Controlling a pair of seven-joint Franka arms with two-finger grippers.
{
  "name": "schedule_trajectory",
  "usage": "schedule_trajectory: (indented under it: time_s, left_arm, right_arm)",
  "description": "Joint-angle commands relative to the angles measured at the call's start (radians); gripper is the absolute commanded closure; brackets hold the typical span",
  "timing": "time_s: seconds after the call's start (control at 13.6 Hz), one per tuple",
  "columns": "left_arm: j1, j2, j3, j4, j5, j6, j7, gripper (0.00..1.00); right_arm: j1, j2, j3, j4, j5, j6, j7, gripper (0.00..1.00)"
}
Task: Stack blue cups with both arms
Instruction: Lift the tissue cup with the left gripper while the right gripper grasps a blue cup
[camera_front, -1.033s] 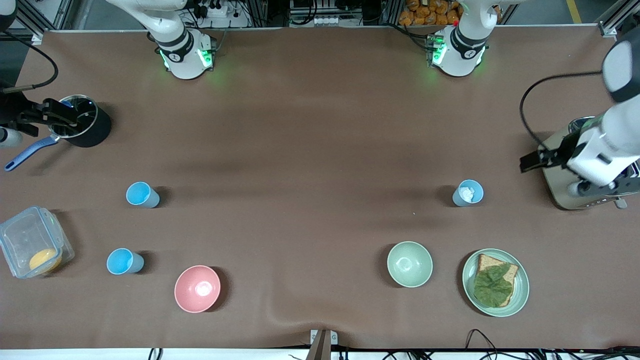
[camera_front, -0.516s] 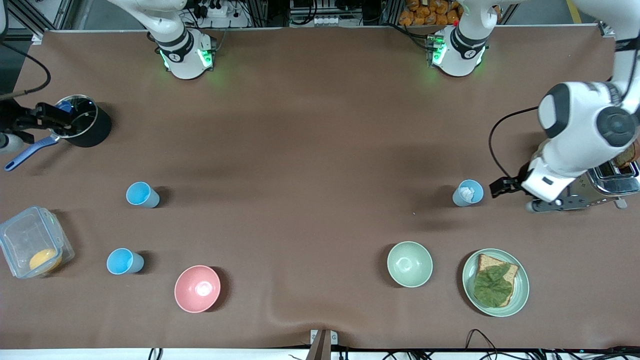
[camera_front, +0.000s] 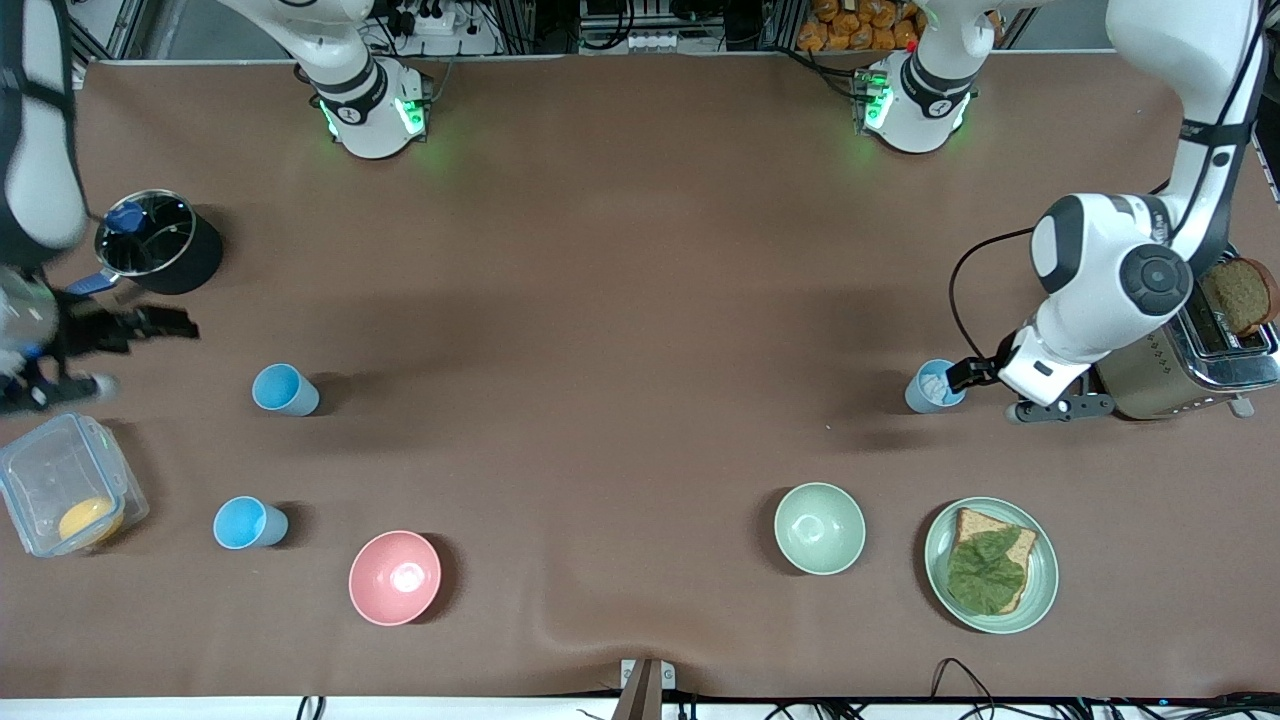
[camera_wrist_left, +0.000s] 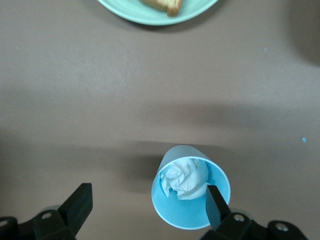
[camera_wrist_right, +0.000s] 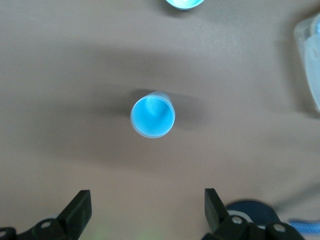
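Observation:
A blue cup (camera_front: 285, 389) stands toward the right arm's end of the table, with a sky blue cup (camera_front: 249, 523) nearer to the front camera. A third blue cup (camera_front: 932, 388), holding crumpled white paper, stands toward the left arm's end. My left gripper (camera_front: 964, 375) is open beside and partly over this cup (camera_wrist_left: 190, 200); in the left wrist view (camera_wrist_left: 147, 207) one finger overlaps its rim. My right gripper (camera_front: 165, 323) is open and empty over the table between the black pot and the first cup. In the right wrist view (camera_wrist_right: 147, 210) that cup (camera_wrist_right: 152, 116) shows ahead of the fingers.
A black pot (camera_front: 160, 243) and a clear lidded box (camera_front: 65, 497) sit at the right arm's end. A pink bowl (camera_front: 394, 577), a pale green bowl (camera_front: 819, 527) and a green plate (camera_front: 1045, 570) with bread and lettuce lie near the front edge. A toaster (camera_front: 1190, 360) stands at the left arm's end.
My left gripper has swung from the toaster over to the cup with paper. My right gripper has moved from the black pot toward the front camera, closer to the blue cup.

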Motion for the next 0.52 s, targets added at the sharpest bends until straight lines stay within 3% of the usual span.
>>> schedule_trajectory:
  time_s: [0.0, 0.15, 0.3, 0.37, 0.44]
  left_arm:
    - [0.0, 0.033, -0.002, -0.031, -0.013, 0.077, 0.006, 0.02]
    - [-0.003, 0.045, -0.005, -0.034, -0.014, 0.085, 0.005, 0.28]
    - [-0.003, 0.056, -0.017, -0.033, -0.014, 0.085, 0.005, 0.68]
    - [-0.005, 0.062, -0.021, -0.031, -0.014, 0.085, 0.005, 0.93]
    - [-0.005, 0.065, -0.021, -0.03, -0.014, 0.085, 0.005, 1.0]
  right_arm:
    - [-0.057, 0.118, 0.015, 0.02, -0.011, 0.065, -0.017, 0.0]
    - [-0.057, 0.153, 0.015, -0.001, -0.013, 0.126, -0.019, 0.0]
    - [-0.057, 0.158, 0.015, -0.056, -0.014, 0.157, -0.017, 0.0]
    - [-0.054, 0.155, 0.015, -0.101, -0.013, 0.199, -0.017, 0.0]
    - [-0.057, 0.151, 0.015, -0.139, -0.013, 0.252, -0.019, 0.0]
